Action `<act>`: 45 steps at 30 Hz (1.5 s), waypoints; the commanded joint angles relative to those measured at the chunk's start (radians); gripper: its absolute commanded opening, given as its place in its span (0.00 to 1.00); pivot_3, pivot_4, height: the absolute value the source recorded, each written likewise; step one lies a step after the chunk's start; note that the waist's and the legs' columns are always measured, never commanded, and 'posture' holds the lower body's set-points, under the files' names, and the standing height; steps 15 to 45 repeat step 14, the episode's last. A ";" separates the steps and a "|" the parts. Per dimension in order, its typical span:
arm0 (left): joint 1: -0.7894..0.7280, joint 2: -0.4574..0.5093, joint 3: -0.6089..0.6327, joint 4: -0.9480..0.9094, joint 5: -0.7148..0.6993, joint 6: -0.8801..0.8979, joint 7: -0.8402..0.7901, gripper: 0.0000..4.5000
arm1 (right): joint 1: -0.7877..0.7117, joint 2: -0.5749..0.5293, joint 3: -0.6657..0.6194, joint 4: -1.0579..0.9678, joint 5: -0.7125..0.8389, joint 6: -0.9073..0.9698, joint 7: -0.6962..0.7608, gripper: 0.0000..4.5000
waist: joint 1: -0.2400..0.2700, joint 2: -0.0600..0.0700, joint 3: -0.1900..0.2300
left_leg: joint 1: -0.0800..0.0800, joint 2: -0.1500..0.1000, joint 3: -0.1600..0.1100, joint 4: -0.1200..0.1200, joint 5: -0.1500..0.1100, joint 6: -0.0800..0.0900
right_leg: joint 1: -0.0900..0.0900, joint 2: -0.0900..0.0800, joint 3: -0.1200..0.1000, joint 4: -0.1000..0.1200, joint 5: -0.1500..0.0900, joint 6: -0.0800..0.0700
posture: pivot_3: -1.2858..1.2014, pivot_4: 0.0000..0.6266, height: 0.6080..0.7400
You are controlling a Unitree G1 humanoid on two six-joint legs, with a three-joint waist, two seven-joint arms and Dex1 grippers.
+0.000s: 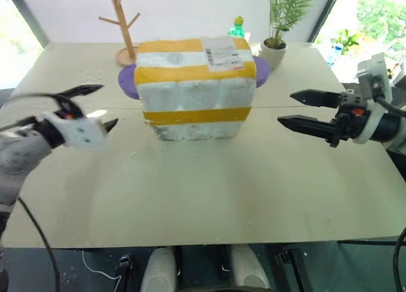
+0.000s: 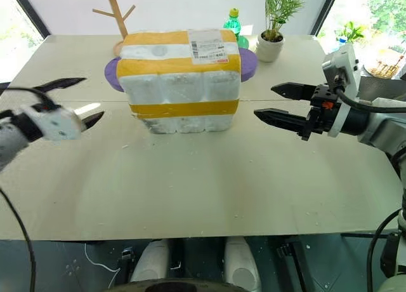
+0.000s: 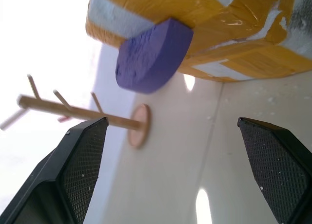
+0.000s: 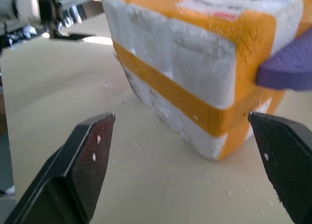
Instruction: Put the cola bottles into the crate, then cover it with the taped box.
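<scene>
Two grippers, both mine, flank the taped box [image 1: 195, 89], which stands on the table [image 1: 203, 197] with its shipping label [image 1: 222, 53] on top and a purple side piece [image 1: 129, 81] projecting on either side. My left gripper [image 1: 94, 106] has its fingers spread wide and grasps nothing; it hangs just beside the box's left flank, apart from it. My right gripper [image 2: 274, 103] is likewise spread and empty, level with the lower yellow band and short of the box's right flank.

The box sits flat on the tabletop, its lower edge meeting the surface all round as far as I can see. No cola bottles and no separate crate stand in the open, so I judge that the bottles are already loaded and the crate now lies under the box; I cannot confirm this, since the foam hides whatever is beneath. If that reading holds, the task is at or near its end.

Behind the box stand a wooden peg stand [image 1: 124, 22], a green bottle [image 1: 237, 27] and a potted plant [image 1: 282, 19], none of them involved.
</scene>
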 commanded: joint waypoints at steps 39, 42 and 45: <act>-0.155 0.299 0.202 0.035 -0.631 0.819 -0.586 0.99 | -0.218 -0.018 0.190 0.201 -0.171 -0.126 0.264 1.00 | -0.002 0.005 0.001 | 0.001 -0.003 0.001 -0.001 0.000 -0.001 | 0.001 0.004 -0.001 -0.001 -0.001 -0.001 | 0.52 0.24 1.00; -0.155 0.299 0.202 0.035 -0.631 0.819 -0.586 0.99 | -0.218 -0.018 0.190 0.201 -0.171 -0.126 0.264 1.00 | -0.002 0.005 0.001 | 0.001 -0.003 0.001 -0.001 0.000 -0.001 | 0.001 0.004 -0.001 -0.001 -0.001 -0.001 | 0.52 0.24 1.00; -0.155 0.299 0.202 0.035 -0.631 0.819 -0.586 0.99 | -0.218 -0.018 0.190 0.201 -0.171 -0.126 0.264 1.00 | -0.002 0.005 0.001 | 0.001 -0.003 0.001 -0.001 0.000 -0.001 | 0.001 0.004 -0.001 -0.001 -0.001 -0.001 | 0.52 0.24 1.00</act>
